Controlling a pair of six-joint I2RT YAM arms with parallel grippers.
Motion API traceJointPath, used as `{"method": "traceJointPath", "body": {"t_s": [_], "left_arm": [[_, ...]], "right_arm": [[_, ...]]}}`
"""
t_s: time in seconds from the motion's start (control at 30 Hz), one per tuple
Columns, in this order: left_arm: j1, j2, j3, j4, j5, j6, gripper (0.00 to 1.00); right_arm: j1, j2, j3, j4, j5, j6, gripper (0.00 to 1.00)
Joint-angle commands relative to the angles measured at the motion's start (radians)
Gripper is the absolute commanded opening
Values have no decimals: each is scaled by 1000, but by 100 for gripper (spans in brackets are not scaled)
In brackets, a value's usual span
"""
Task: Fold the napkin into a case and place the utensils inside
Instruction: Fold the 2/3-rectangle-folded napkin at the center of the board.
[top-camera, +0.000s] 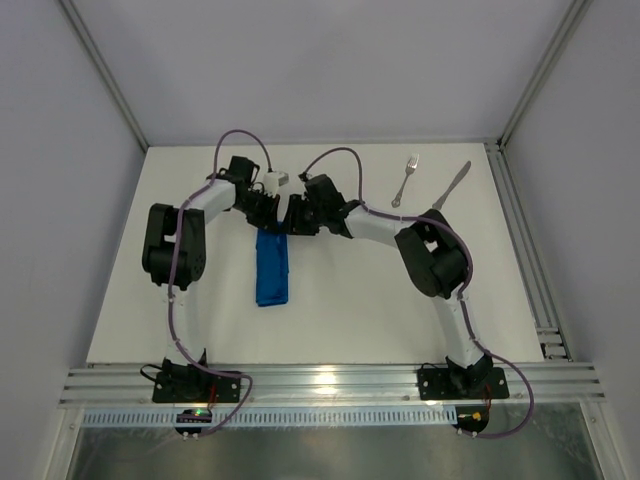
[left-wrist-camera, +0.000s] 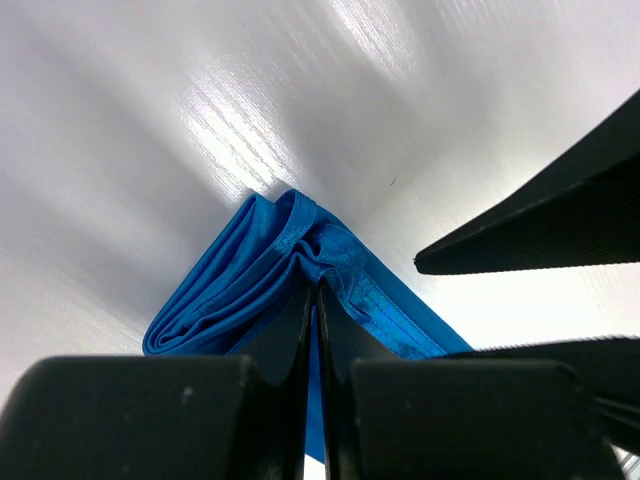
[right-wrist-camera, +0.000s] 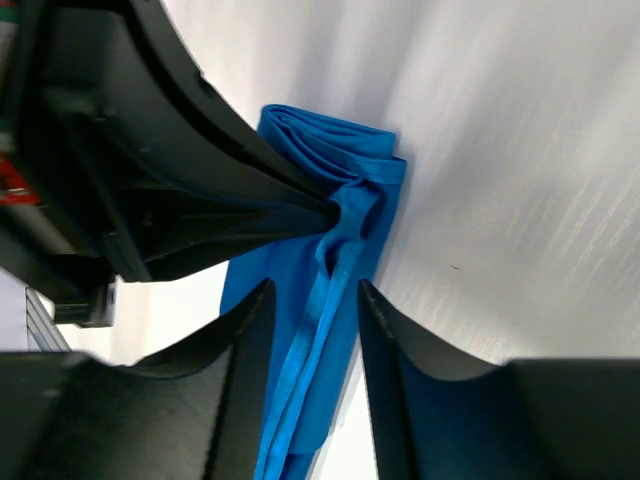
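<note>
The left gripper (left-wrist-camera: 312, 292) pinches the far end of the bright blue cloth napkin (top-camera: 272, 268), a narrow folded strip mid-table; the right gripper (right-wrist-camera: 310, 292) stands parted over its hem, gripping nothing. Best hold that pinch low and steady. Silver metal fork (top-camera: 405, 180) and slim silver knife (top-camera: 452, 185) lie far right, bare white table (top-camera: 350, 320) between.

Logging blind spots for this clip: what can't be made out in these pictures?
- Top view: far end of the napkin, under the left claw and right claw.
- Left wrist view: the napkin's near part, behind that claw's own fingers.
- Both wrist views: fork and knife, outside the frame.
</note>
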Motion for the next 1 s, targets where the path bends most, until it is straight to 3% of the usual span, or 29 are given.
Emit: {"method": "traceJointPath", "body": {"t_s": [0.0,0.13,0.63,0.73,0.77,0.97], "left_arm": [[-3,8,35,-14,23,-31,3],[-3,5,37,-8,59,-59,3],[-3,-29,-14,101,73,-166,5],[-4,-35,-22,110,80,-180,6],[-3,-40,-28,109,91,-181,8],[-1,-78,-32,77,114,-158,19]], "right_arm": [[7,-55,-2,17,14,-16,45],[7,-19,-15,59,0,25,49],[23,59,-47,118,43,122,47],[26,71,-51,125,54,142,32],[26,76,-59,130,66,156,15],[23,74,-81,158,70,176,4]]}}
